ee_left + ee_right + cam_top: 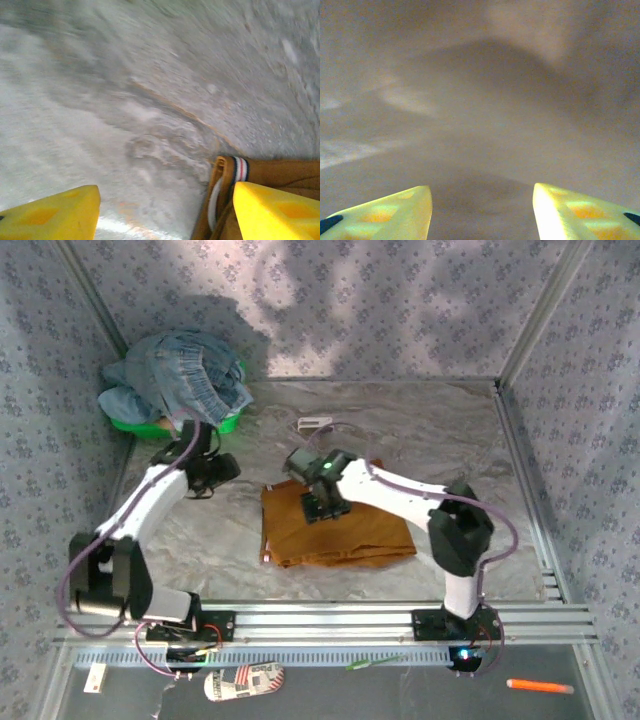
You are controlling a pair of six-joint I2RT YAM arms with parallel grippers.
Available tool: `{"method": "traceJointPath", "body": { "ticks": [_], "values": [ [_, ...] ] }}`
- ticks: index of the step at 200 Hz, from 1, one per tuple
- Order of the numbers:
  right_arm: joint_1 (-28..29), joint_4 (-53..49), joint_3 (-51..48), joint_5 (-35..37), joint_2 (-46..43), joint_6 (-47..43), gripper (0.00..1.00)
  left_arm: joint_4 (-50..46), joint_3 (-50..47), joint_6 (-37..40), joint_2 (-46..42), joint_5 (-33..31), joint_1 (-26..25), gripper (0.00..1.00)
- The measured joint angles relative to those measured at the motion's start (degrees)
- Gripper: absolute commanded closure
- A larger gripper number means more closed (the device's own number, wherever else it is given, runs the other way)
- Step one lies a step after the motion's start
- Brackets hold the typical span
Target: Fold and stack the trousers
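The ochre-orange trousers [335, 530] lie folded into a rectangle on the table's middle, slightly toward the front. My right gripper [323, 502] hangs over their upper left part, open, yellow fingers [395, 212] spread just above the blurred brown cloth [485, 125]. My left gripper [222, 472] is left of the trousers over bare table, open with nothing between its fingers [55, 215]. In the left wrist view a folded corner of the trousers [280, 175] with a striped label [241, 169] sits by the right finger.
A green basket [135, 425] heaped with blue denim clothing [185, 375] stands in the back left corner. A small white object [314, 424] lies behind the trousers. Patterned walls enclose the silvery table cover [450, 440]. An orange marker [540, 686] lies on the front ledge.
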Motion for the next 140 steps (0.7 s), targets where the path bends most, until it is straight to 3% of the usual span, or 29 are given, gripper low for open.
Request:
{"method": "traceJointPath", "body": {
  "ticks": [36, 66, 91, 140],
  "values": [
    [2.1, -1.4, -0.4, 1.1, 9.7, 3.7, 0.37, -3.0, -7.3, -0.6, -11.2, 0.8, 5.2, 0.25],
    [-0.5, 1.0, -6.1, -0.7, 6.2, 4.6, 0.39, -4.7, -10.6, -0.6, -16.2, 2.4, 6.6, 0.25],
    [-6.1, 0.8, -12.6, -1.4, 1.9, 3.0, 0.42, -4.9, -12.0, -0.9, -16.9, 3.6, 6.9, 0.26],
    [-19.7, -6.4, -15.4, 5.9, 0.2, -4.9, 0.42, -1.9, -12.5, -2.8, -15.4, 7.6, 7.0, 0.27]
  ]
}}
